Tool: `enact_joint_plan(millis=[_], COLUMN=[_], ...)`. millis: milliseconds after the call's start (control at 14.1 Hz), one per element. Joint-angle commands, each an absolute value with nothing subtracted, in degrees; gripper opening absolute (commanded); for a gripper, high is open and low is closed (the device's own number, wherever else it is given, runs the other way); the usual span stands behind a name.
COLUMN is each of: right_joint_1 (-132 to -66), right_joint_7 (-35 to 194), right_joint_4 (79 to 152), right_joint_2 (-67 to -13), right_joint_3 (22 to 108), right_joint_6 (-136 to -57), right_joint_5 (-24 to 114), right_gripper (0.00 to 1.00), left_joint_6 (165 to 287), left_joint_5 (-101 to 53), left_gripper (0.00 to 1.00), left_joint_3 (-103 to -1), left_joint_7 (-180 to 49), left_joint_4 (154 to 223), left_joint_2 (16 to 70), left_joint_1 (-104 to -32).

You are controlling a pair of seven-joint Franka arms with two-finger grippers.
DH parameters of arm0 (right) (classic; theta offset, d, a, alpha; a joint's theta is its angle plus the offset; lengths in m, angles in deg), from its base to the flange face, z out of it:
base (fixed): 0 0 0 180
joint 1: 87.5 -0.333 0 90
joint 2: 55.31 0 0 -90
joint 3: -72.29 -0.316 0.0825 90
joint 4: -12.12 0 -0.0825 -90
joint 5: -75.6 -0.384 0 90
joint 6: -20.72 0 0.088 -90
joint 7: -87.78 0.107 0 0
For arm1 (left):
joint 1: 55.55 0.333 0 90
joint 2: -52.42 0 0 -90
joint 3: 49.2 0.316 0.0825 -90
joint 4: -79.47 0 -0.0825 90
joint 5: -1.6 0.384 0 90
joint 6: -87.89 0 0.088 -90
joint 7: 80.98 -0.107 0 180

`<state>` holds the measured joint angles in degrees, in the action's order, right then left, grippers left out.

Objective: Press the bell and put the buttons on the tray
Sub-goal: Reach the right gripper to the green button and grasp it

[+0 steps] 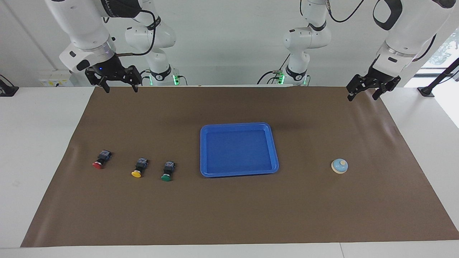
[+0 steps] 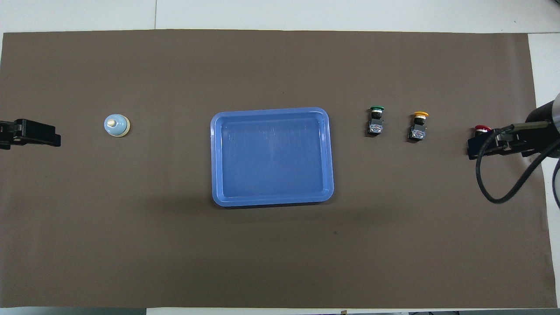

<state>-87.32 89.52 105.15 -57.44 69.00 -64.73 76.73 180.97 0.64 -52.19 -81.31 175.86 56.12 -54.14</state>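
The blue tray [image 1: 239, 149] lies mid-tabletop [image 1: 39, 143]. Toward the left arm's end sits the bell [image 1: 339, 166]; toward the right arm's, the buttons [image 1: 139, 167]. Both the left end effector [image 1: 363, 94] and right end effector [image 1: 119, 86] hang spread, holding nothing.

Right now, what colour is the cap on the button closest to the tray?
Green: the green-capped button beside the tray, clearest in the facing view.
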Motion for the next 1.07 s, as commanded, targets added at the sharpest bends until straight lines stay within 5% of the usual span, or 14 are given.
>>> enact_joint_plan(millis=[0,995], right_joint_1=[-87.3,-91.5], right_joint_7=[88.7,101.6], right_joint_4=[113.2,125.3], right_joint_2=[-60.1,-45.2], right_joint_3=[68.9,68.8], right_joint_6=[-72.1,-104.3], right_joint_5=[76.4,76.7], right_gripper=[1.0,1.0], left_joint_6=[178.9,175.8], left_joint_5=[0.5,-0.4], left_gripper=[1.0,1.0], left_joint_3=[-51.7,-51.6], left_joint_7=[-81.2,-81.3], left_joint_4=[174.6,174.7], left_joint_2=[55.6,56.0], left_joint_1=[-56.1,-55.5])
